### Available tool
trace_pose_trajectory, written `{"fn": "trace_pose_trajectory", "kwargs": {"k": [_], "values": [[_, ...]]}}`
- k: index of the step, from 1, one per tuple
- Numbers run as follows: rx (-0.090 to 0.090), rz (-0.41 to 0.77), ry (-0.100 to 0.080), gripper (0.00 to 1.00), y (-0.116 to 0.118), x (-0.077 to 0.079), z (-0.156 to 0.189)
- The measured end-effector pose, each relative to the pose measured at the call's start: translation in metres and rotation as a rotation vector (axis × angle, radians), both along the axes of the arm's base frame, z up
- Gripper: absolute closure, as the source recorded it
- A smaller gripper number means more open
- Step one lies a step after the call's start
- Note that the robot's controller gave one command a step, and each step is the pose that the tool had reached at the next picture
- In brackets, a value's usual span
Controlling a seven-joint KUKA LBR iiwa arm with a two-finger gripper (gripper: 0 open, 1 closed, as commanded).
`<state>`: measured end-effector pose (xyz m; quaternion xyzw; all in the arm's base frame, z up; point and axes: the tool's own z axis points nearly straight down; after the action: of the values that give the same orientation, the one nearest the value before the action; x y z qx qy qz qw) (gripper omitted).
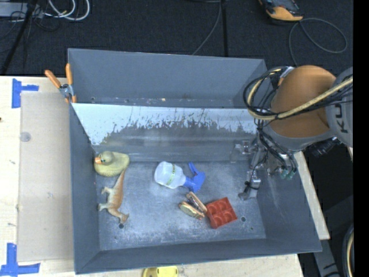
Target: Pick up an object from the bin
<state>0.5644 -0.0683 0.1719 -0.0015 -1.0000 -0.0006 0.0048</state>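
My gripper (249, 189) hangs near the bin's right wall, its fingers pointing down just above the floor, with nothing between them. A red studded brick (221, 212) lies a little to its lower left on the bin floor. Beside the brick rests a small brown and tan wooden piece (193, 206). Further left lies a white bottle with a blue spray top (177, 176).
A yellow-green rubber duck (110, 164) sits at the bin's left side, with an orange-tan toy animal (115, 199) lying below it. The orange-covered wrist and looped cables hang over the bin's right rim.
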Motion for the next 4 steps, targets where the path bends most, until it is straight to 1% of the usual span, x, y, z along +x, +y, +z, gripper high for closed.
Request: {"fn": "trace_pose_trajectory", "kwargs": {"k": [1,2,3,4], "values": [[-0.001,0.002,-0.008,0.0,0.0,0.002,0.004],[-0.002,0.219,-0.016,1.0,0.022,-0.048,-0.08],[0.002,0.221,-0.003,0.0,0.024,-0.052,-0.086],[0.002,0.224,0.013,1.0,0.023,-0.055,-0.084]]}}
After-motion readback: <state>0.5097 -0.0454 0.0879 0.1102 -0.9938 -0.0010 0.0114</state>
